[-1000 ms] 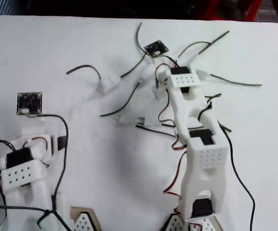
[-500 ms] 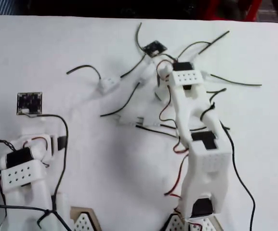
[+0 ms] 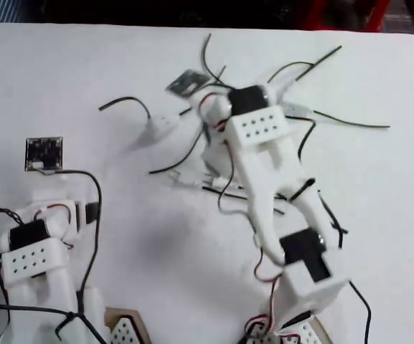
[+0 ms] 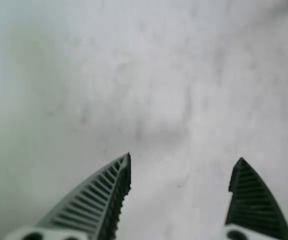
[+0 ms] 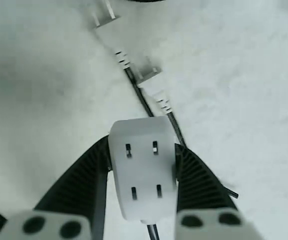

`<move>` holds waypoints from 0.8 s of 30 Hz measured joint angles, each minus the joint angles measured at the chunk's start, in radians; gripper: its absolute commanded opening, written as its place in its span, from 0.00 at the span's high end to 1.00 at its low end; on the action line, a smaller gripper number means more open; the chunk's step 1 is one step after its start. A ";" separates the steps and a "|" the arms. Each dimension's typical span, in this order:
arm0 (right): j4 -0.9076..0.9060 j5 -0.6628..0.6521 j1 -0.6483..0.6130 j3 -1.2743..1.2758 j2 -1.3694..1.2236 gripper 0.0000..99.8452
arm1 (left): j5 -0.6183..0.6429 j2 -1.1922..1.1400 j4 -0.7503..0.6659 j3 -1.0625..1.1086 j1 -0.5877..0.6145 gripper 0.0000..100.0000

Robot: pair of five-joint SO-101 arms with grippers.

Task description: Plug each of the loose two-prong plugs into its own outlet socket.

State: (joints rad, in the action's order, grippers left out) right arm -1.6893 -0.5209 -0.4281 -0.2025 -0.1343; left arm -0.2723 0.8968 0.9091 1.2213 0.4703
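The right arm (image 3: 264, 150) is stretched way out across the white table (image 3: 379, 229), with its wrist parked over a messy tangle of black cords (image 3: 350, 123). A white outlet block (image 3: 160, 127) lies just beside that tangle, its own cord curling off. A tilted square camera board sits near the wrist. A second square camera board is mounted on the end of the left arm (image 3: 31, 261), which is folded up at the table's lower-left.

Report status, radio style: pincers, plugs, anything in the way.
Left pincer open over bare table. Right pincer shut on outlet block. Nearer plug and farther plug loose, unplugged. Black cord beside nearer plug.
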 measured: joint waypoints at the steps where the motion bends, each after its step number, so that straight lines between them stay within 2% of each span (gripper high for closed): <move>1: 0.000 0.000 -0.021 0.035 0.026 0.98 | 0.000 0.000 -0.005 0.000 0.000 0.69; 6: 0.043 0.002 -0.153 0.290 0.192 0.96 | 0.000 0.000 -0.020 0.008 0.000 0.69; 12: 0.259 0.160 -0.212 0.526 0.381 0.72 | 0.000 0.000 -0.020 0.008 0.000 0.69; 18: 0.394 0.258 -0.176 0.542 0.405 0.73 | 0.000 0.000 -0.020 0.008 0.000 0.69; 24: 0.456 0.324 -0.118 0.463 0.273 0.73 | 0.000 0.000 -0.020 0.008 0.000 0.69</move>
State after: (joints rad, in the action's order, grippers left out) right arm -1.2336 -0.1972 -0.5462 0.2608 0.1389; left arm -0.2723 0.8968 0.8892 1.2290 0.4703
